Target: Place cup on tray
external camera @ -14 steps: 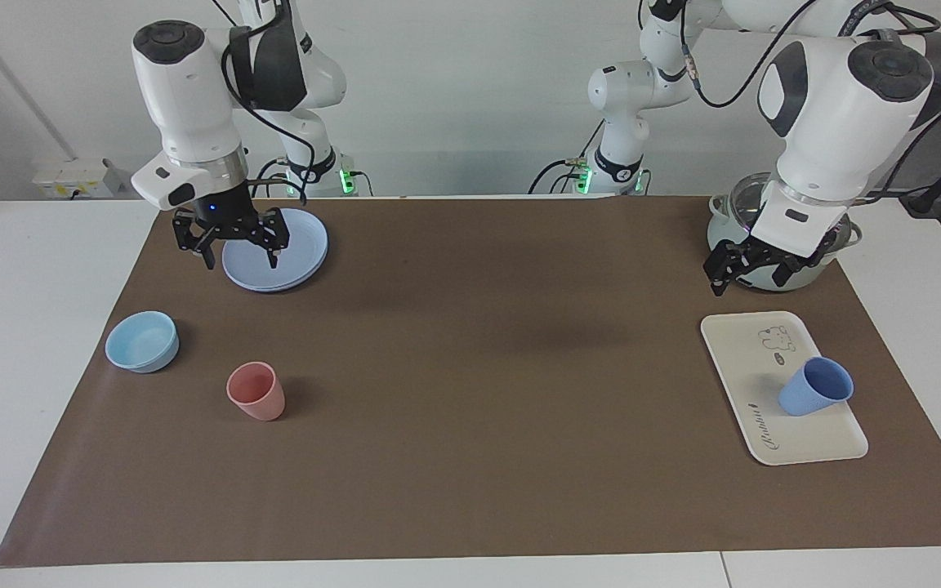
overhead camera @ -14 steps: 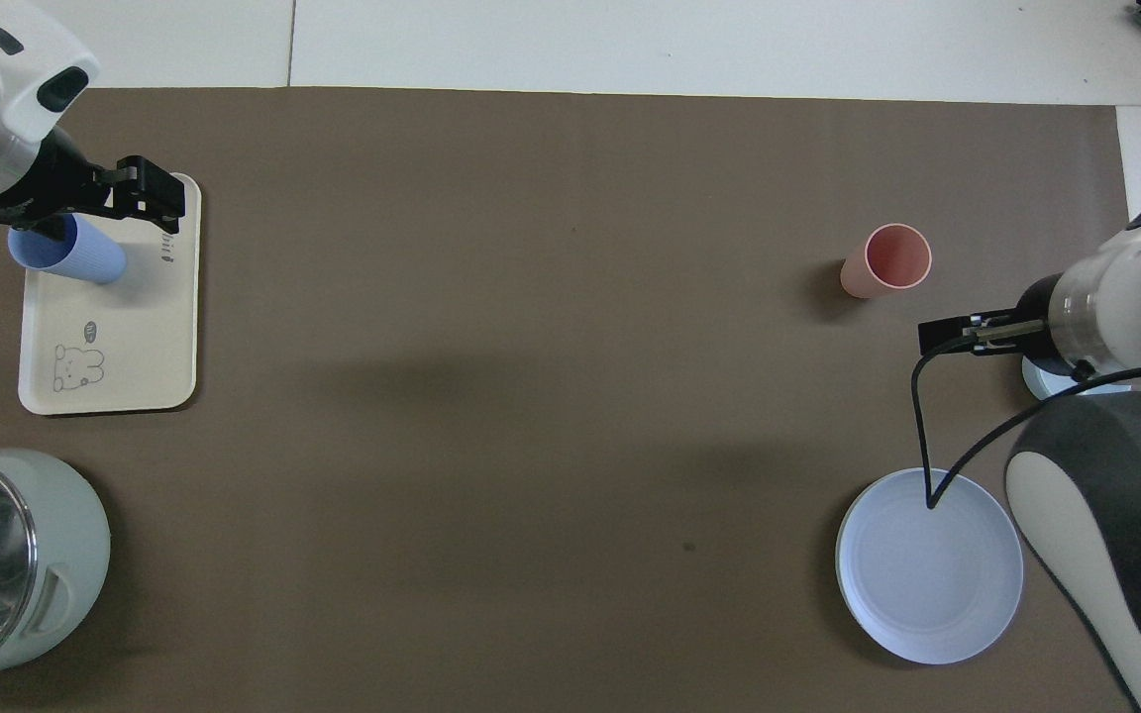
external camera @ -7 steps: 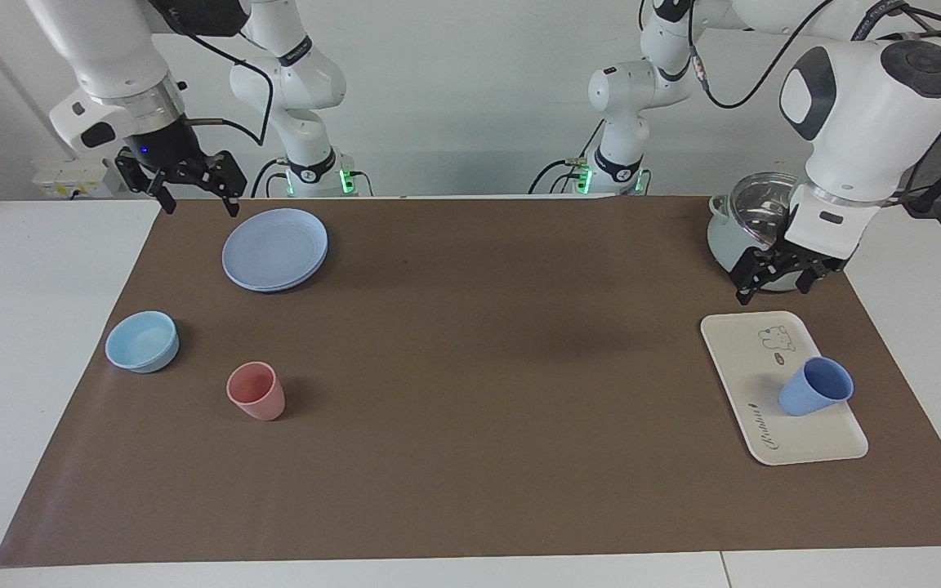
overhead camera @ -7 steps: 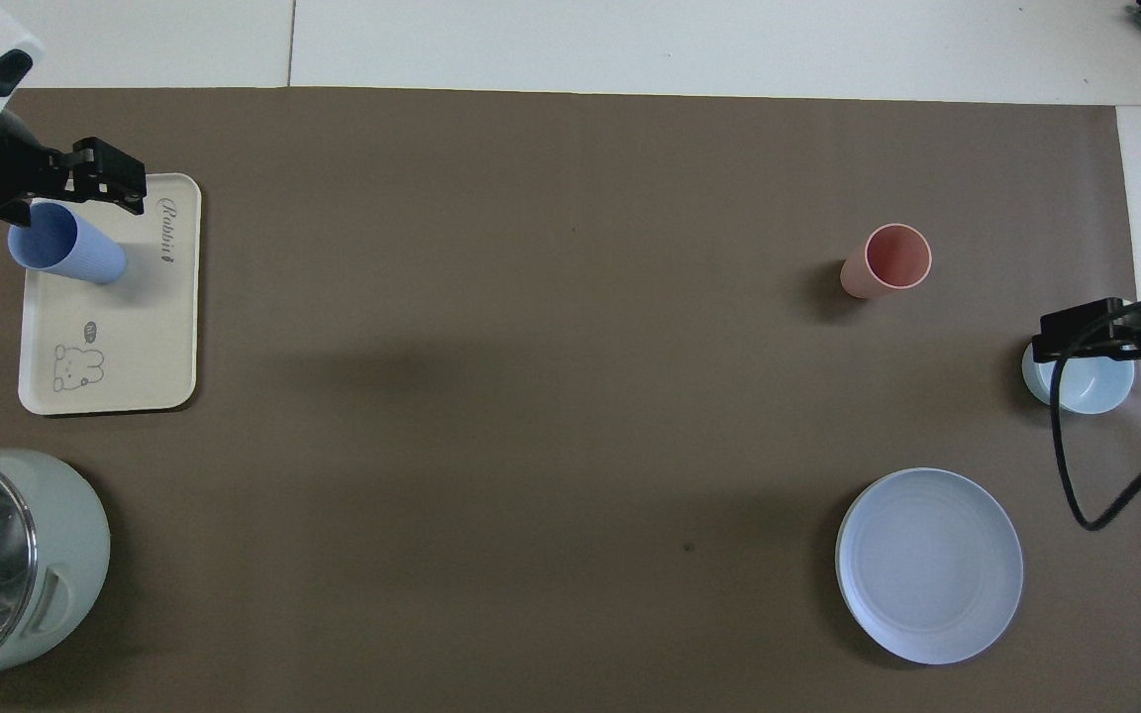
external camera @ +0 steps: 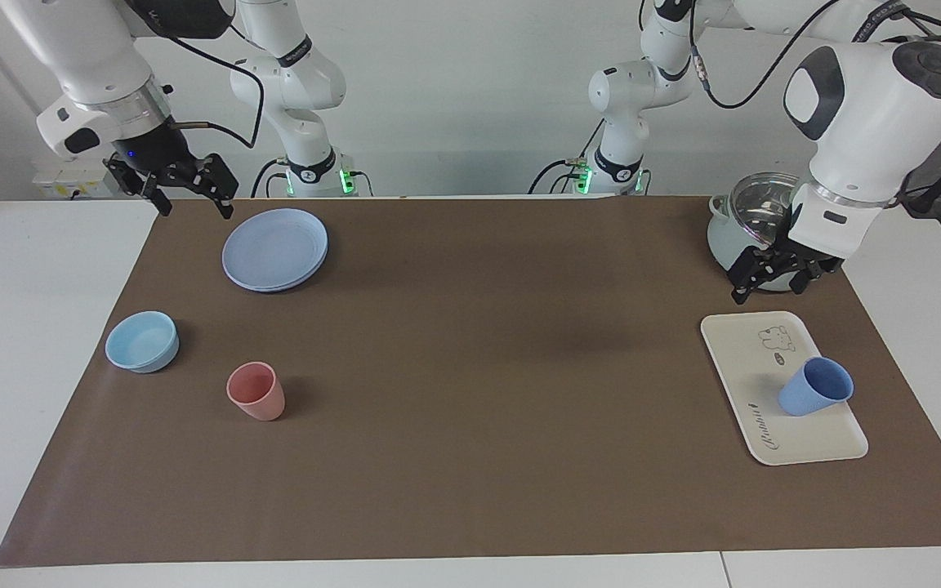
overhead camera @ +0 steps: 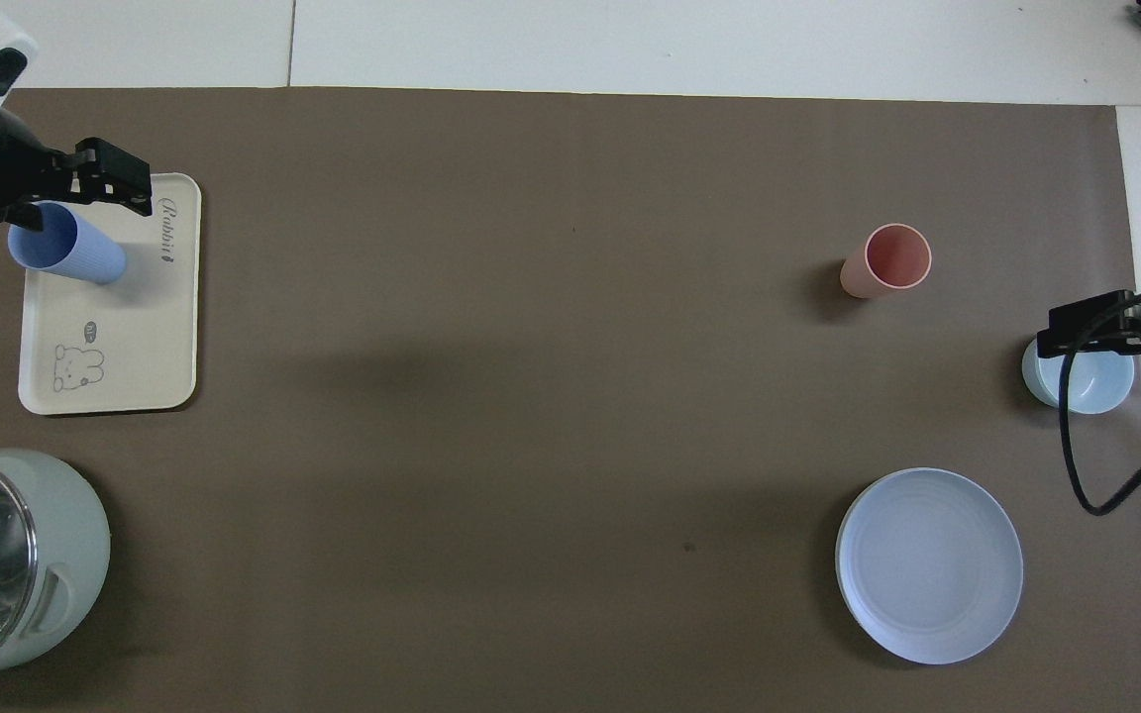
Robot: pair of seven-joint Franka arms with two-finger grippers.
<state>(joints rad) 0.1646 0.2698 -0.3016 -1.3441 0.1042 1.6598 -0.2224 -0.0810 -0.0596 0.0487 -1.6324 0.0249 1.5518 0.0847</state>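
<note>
Reading the facing view from its left edge, you have the right gripper (external camera: 186,190) raised over the edge of the surface (external camera: 470,408) at the right arm's end, its fingers spread apart and empty; treat that arm as waiting. Just beside it on the brown mat lies the round blue plate (external camera: 275,249). Farther from the robots sit the light-blue bowl (external camera: 142,340) and the pink cup (external camera: 256,391), both upright and well apart from anything that matters here.

The middle of the mat carries nothing you need to mind.

At the left arm's end, the pot (external camera: 744,229) stands nearest the robots, and the left gripper (external camera: 774,275) hangs in front of it, above the mat just short of the tray (external camera: 752,359). Its fingers look parted and hold nothing. The cup (external camera: 815,386) stands on the tray, long axis upright, mouth up, toward the tray's edge at the table's end. It lies farther from the robots than those fingers, apart from them, with only bare tray between.

By this layout the placement looks done. If you want to adjust the cup, the left arm is far nearer; watch the pot when you lift.
</note>
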